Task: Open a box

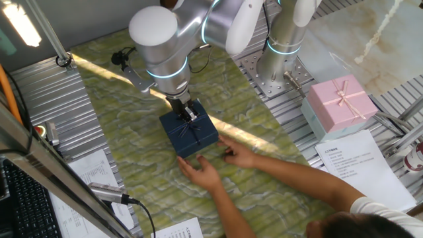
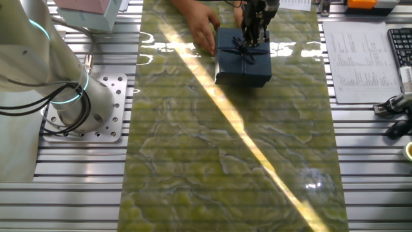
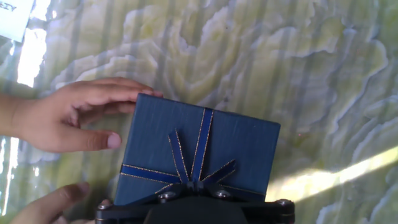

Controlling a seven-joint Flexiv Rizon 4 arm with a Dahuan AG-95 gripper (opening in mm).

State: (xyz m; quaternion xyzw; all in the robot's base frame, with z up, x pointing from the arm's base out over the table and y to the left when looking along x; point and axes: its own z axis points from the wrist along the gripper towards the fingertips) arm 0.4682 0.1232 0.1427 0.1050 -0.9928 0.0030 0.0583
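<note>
Box (image 1: 190, 132) is sitting lid-on near the middle of the green marbled bench (image 1: 132, 132), square, so it is showing no long axis. It is lying slightly skewed to the bench edges, bow (image 3: 198, 168) facing up. Claw (image 1: 188, 112) is hanging directly over the bow near the lid's middle. Its fingers are closed on the ribbon.

A person's hands are steadying the base: one hand (image 3: 68, 118) is pressing flat against a side wall, the other hand (image 1: 205, 173) is lying just beside the near corner.

Judgement: stiff, light card, matt and not slippery, likely a friction-fit lid. The ribbon is looking strong enough for a sure hold. The bow is offering the purchase, lifting straight up while the base is being held.
</note>
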